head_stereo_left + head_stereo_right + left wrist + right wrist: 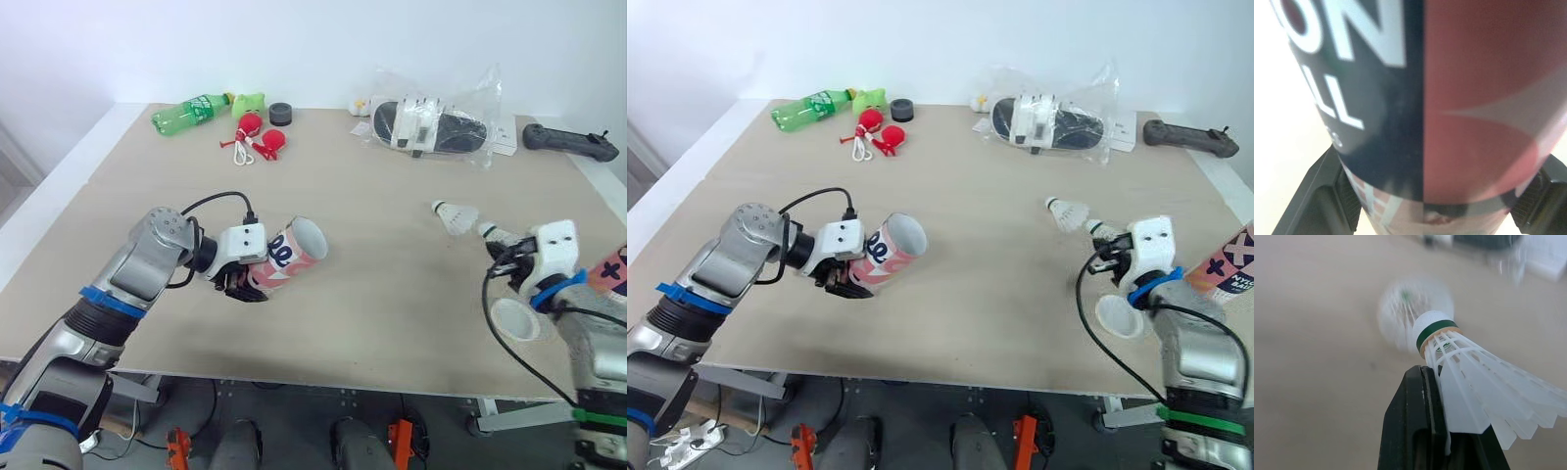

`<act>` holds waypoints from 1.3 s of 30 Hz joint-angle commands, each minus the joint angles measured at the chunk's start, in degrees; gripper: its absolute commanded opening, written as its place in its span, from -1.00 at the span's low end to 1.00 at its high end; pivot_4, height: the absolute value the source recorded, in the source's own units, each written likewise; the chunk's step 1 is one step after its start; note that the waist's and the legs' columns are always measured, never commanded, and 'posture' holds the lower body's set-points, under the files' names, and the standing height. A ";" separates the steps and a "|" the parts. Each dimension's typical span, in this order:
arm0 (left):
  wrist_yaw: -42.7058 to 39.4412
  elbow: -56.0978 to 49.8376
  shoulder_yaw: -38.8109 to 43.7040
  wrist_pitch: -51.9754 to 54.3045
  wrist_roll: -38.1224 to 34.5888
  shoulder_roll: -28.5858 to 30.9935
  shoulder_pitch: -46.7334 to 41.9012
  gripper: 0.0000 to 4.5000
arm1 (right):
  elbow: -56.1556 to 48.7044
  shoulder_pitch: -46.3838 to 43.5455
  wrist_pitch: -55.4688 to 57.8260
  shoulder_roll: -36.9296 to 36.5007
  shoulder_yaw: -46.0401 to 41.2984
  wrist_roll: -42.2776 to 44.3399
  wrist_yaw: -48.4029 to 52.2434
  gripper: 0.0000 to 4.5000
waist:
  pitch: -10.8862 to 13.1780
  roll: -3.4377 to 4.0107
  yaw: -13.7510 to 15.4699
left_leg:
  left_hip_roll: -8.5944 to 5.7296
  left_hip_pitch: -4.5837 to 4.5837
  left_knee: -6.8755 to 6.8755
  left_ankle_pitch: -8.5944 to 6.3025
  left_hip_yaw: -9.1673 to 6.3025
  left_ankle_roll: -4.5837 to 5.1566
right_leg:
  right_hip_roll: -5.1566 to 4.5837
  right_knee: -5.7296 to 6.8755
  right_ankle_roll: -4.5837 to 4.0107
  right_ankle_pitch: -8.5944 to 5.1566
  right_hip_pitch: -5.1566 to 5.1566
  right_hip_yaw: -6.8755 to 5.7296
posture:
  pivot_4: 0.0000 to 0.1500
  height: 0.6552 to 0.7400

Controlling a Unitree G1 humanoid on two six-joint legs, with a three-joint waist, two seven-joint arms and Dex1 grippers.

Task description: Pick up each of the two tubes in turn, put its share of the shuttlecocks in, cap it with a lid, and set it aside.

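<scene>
right wrist view: green-banded shuttlecock (1474, 379)

Head stereo pair overlooks the whole table (392, 294); wrist cameras hug tube (1449, 98), shuttlecock (1474, 382).

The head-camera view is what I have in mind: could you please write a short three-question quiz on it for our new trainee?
1. True or false: the left gripper is shut on a tube whose mouth is uncapped.
2. What is the right gripper holding? A) a tennis ball B) a shuttlecock C) a pen
3. Fill in the number: apart from the held one, ___ shuttlecock lies loose on the table.

Key: 1. true. 2. B. 3. one, the loose shuttlecock just beyond the right gripper.
</scene>
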 commanded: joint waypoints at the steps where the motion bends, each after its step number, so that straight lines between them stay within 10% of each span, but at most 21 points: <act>1: -0.62 -1.18 -1.76 0.15 -0.70 -0.66 1.22 0.37 | -14.84 -1.86 4.76 -5.86 -2.17 10.02 8.84 -0.97 | 0.00 0.03 -0.13 | 0.00 0.02 0.01 0.00 0.00 0.00 | 0.00 0.00 0.00 0.01 0.00 0.00 | 1.00 1.00; 12: -1.22 0.01 -3.14 0.08 -0.11 -2.24 -0.26 0.37 | -25.46 -27.40 8.77 -10.87 28.37 8.89 25.07 -0.97 | -0.02 -0.14 0.02 | 0.07 -0.08 0.09 0.03 0.00 0.03 | 0.00 -0.08 -0.04 0.02 0.03 -0.09 | 1.00 1.00; 24: -1.79 0.29 -3.39 -0.07 0.18 -2.16 -0.89 0.37 | -20.56 -34.21 2.11 -6.29 38.98 -2.03 31.44 -0.97 | -0.02 -0.14 0.16 | 0.09 -0.36 0.12 0.03 -0.02 0.04 | 0.02 -0.05 -0.06 0.02 -0.26 -0.16 | 1.00 1.00; 34: -1.46 -0.48 -3.37 0.59 -0.02 -2.29 -0.31 0.37 | -22.34 -33.30 7.55 -2.64 32.59 0.97 28.49 0.88 | -0.02 -0.13 0.32 | 0.09 -0.37 0.13 0.03 -0.03 0.04 | 0.02 -0.03 -0.05 0.02 -0.24 -0.16 | 1.00 1.00; 39: -1.27 -0.36 -3.10 0.61 -0.08 -2.21 -0.15 0.37 | -23.51 -26.35 15.74 -2.12 18.38 2.05 16.21 0.98 | -0.02 -0.15 0.60 | 0.09 -0.40 0.15 0.03 -0.06 0.04 | 0.01 -0.03 -0.08 0.04 -0.24 -0.18 | 1.00 1.00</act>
